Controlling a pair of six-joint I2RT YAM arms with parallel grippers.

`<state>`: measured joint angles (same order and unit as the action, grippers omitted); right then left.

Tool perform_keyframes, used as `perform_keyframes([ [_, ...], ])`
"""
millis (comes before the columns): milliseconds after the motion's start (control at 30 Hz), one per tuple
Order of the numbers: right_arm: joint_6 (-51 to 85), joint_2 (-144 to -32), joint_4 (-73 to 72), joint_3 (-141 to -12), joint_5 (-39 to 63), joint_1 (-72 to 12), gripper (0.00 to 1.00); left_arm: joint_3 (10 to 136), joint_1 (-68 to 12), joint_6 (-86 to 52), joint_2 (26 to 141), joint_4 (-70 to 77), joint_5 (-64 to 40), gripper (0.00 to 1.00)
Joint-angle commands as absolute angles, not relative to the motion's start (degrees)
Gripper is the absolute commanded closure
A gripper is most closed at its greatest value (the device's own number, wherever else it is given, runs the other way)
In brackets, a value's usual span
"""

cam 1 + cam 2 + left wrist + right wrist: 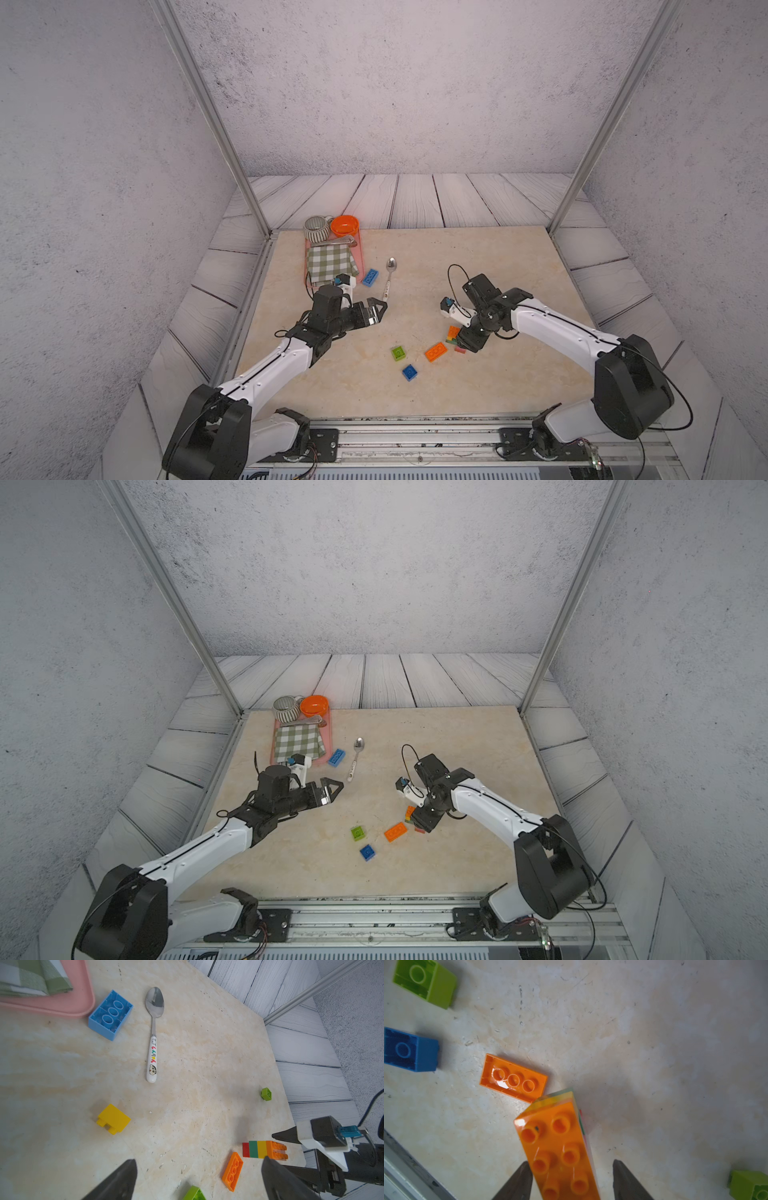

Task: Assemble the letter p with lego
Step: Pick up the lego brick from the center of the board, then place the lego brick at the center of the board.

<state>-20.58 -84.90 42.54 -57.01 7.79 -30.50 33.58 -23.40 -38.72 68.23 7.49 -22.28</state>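
I see the stack of bricks (560,1147), orange end toward the wrist, on the table (654,1043) between the spread jaws of my right arm (552,326), its long side running along them, while my left arm (270,365), jaws wide open, is well apart.

Spoon (390,275) right of tray (79,1004), one brick (370,277) between them; brick stack (453,333) nearer, right of three loose bricks (436,351)

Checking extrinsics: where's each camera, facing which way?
Top views: high behind the robot, looking down at the beige stone-look table; both arms show.
Left wrist: low, faces across the table past the open left pincer.
Right wrist: looks down past the right pincer at the orange-topped brick stack.
Shared: both wrist views see the flat orange brick.
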Motion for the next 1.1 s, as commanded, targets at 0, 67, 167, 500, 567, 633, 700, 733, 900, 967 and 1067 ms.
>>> perform_keyframes([
  [0,-21.02,-86.46,44.69,-58.78,9.75,-30.28,0.45,34.37,-23.91,-37.67,67.76,7.25,-22.51,0.02],
  [67,-20.41,-86.25,44.80,-58.80,9.97,-30.27,0.52,34.37,-23.91,-37.60,67.68,7.21,-22.46,0.02],
  [167,-18.28,-84.80,44.78,-58.34,9.83,-30.24,0.65,34.37,-23.99,-37.57,67.59,7.23,-22.50,0.02],
  [500,1.98,-78.85,50.15,-60.63,-5.41,-30.40,0.82,34.39,-24.17,-37.86,67.70,7.21,-22.37,0.02],
  [567,6.14,-80.36,56.12,-63.83,-9.47,-30.25,0.82,34.52,-24.17,-38.07,67.68,7.01,-22.32,0.02],
  [633,10.91,-82.82,63.05,-67.61,-12.82,-30.28,0.80,34.55,-24.17,-38.37,67.77,7.01,-22.41,0.02],
  [700,14.82,-86.50,69.61,-71.49,-14.88,-30.30,0.79,34.54,-24.17,-38.41,67.86,6.86,-22.32,0.02],
  [733,17.01,-88.77,73.41,-73.59,-15.79,-30.31,0.79,34.54,-24.17,-38.45,67.77,6.77,-22.24,0.02],
  [900,23.52,-95.26,81.55,-79.61,-16.88,-30.25,0.84,34.63,-24.17,-38.20,66.56,5.26,-21.01,0.02],
  [967,25.70,-96.41,82.53,-82.65,-16.10,-30.18,0.88,34.62,-24.17,-37.88,66.36,4.62,-20.07,0.02],
  [1067,31.31,-100.14,86.87,-89.85,-16.54,-30.23,0.98,34.98,-24.17,-38.86,66.11,3.91,-20.77,0.02],
])
